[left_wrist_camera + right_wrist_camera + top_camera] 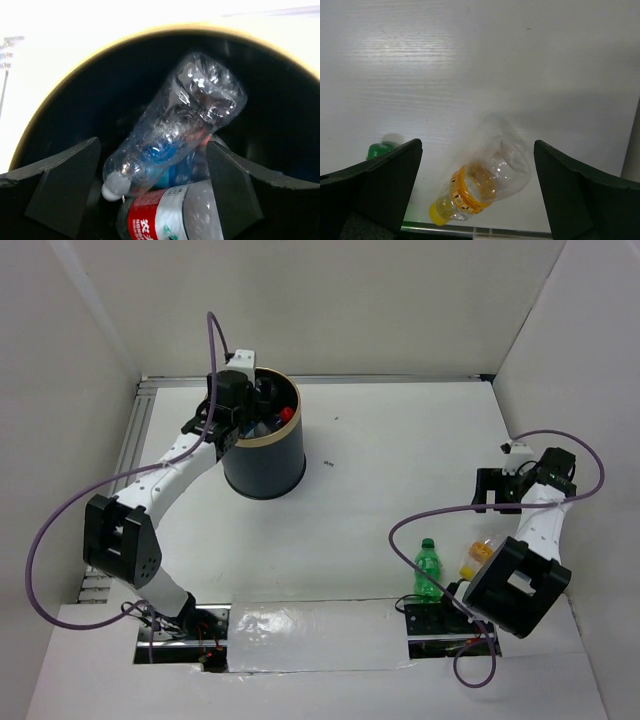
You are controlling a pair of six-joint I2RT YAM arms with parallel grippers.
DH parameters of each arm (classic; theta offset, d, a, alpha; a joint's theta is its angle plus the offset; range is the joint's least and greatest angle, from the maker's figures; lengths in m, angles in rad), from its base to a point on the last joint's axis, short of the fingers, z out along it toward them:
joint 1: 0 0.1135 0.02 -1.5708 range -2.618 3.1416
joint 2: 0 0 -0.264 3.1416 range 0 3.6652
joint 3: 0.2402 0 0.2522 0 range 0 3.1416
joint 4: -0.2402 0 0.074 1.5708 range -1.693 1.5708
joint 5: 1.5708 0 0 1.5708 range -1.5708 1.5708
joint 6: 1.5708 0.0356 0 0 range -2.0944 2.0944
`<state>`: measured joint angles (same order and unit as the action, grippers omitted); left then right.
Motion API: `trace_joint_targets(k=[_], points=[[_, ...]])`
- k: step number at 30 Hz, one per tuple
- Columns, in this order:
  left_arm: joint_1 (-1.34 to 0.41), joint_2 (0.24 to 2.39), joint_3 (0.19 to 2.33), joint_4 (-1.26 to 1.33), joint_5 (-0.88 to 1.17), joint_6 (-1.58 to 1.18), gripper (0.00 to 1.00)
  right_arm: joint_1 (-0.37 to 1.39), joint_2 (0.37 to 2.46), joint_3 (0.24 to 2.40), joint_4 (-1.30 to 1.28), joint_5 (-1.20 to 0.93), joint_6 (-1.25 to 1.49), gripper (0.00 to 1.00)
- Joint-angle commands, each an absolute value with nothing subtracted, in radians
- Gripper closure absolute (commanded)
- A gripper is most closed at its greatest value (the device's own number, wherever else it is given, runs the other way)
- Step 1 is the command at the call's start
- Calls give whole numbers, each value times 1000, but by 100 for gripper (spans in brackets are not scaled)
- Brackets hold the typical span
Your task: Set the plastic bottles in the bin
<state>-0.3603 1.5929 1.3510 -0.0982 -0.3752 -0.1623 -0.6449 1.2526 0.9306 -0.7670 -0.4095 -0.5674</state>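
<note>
The dark bin (262,465) with a gold rim stands at the back left. My left gripper (252,398) hangs over its mouth, open and empty. In the left wrist view the gripper (152,145) looks down into the bin (280,110), where a clear bottle with a white cap (175,125) lies loose on a blue-labelled bottle (172,172) and a red-white labelled one (165,215). A red cap (287,413) shows inside. My right gripper (492,492) is open and empty above the table. Below it lies an orange-yellow bottle (485,185) (480,552). A green bottle (428,568) stands beside it.
The green bottle's cap (379,150) shows at the left of the right wrist view. A metal rail (470,231) marks the table's near edge just in front of the orange bottle. White walls enclose the table on three sides. Purple cables loop from both arms.
</note>
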Motion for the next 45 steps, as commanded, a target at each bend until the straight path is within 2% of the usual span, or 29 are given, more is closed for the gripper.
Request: trace_joint_targets(k=[1,9,14,20,24,31,35,38,39,41,43,44,45], points=[[-354,1545,1454,-37,-359,-175,0,-650,1241,957,-792,-327,-592,1],[-504,1330,1405,-57,-290,-155,0,-650,1287,936,-802,-125,-603,1],[-711,1250,1277,-98,-207,-218,0,-650,1287,908,-867,-81,-635,1],[-906,1298,1098,-19,-178,-368,0,-650,1351,902,-904,-72,-581,1],[-994,1397,1089,37,-169,-390,0,-660,1440,936,-981,-101,-551,1],[-1037,1476,1111,78,-147,-380,0,-660,1555,959,-1025,-143,-506,3],[-1037,1535,1121,110,-91,-390,0,-660,1608,971,-1040,-193,-497,15],[-1048,1571,1144,123,-66,-411,0,-660,1654,1003,-1083,-245,-517,36],[-1048,1583,1144,123,-66,-422,0,-660,1663,1034,-1100,-285,-531,49],[-1057,1574,1132,123,-66,-433,0,-660,1663,1078,-1134,-316,-552,60],[-1057,1551,1108,132,-66,-442,0,-660,1652,1204,-1166,-405,-618,67],[-1057,1524,1079,132,-66,-442,0,-660,1652,1259,-1198,-435,-636,76],[-1057,1510,1062,132,-66,-442,0,-650,1664,1322,-1219,-474,-691,79]])
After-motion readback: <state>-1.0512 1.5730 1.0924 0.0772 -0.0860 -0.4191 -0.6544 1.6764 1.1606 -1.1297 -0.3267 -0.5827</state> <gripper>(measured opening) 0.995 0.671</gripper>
